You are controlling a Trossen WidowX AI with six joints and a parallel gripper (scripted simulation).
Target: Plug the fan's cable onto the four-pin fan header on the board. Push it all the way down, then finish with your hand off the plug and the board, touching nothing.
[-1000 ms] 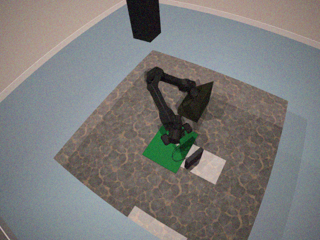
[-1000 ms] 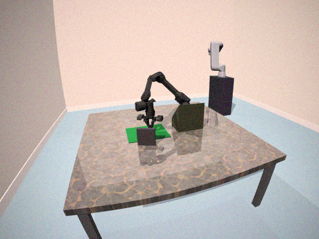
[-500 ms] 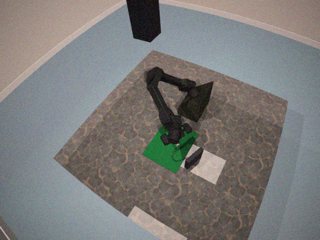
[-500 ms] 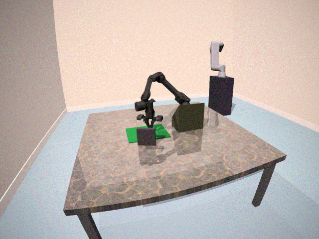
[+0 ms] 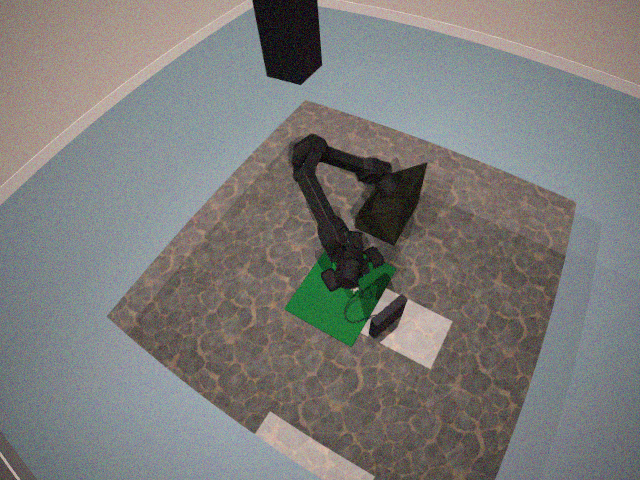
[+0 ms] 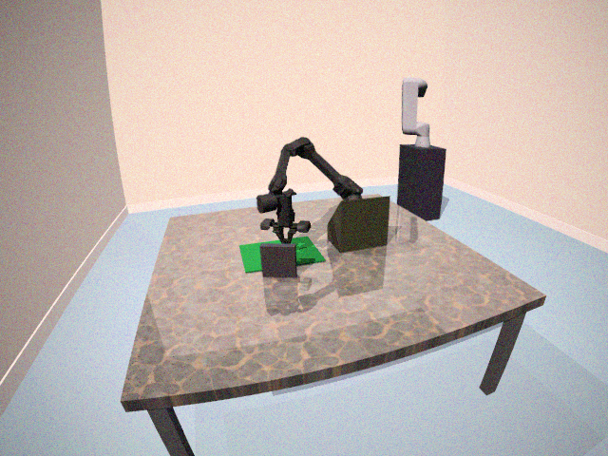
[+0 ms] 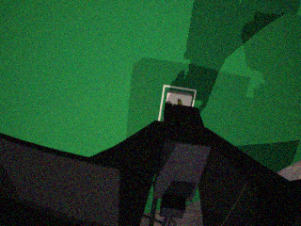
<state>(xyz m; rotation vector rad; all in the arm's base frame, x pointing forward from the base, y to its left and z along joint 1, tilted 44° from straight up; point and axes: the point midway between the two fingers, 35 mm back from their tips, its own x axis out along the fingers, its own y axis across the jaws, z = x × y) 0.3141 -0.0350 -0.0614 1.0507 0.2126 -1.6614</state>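
header: lower edge behind plug | claw: fingertips indistinct, dark

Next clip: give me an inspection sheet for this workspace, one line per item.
Surface: stone-pattern table with pale patches.
Job's things: green board; white-framed header just ahead of the tool tip; fan upright beside the board.
Clutter: dark wedge block under the arm's base.
Tool: tool shut on plug, low over the board; plug itself not clearly visible.
Cables: thin cable loops from fan toward tool.
Surroundings: blue floor, dark pedestal carrying a grey arm.
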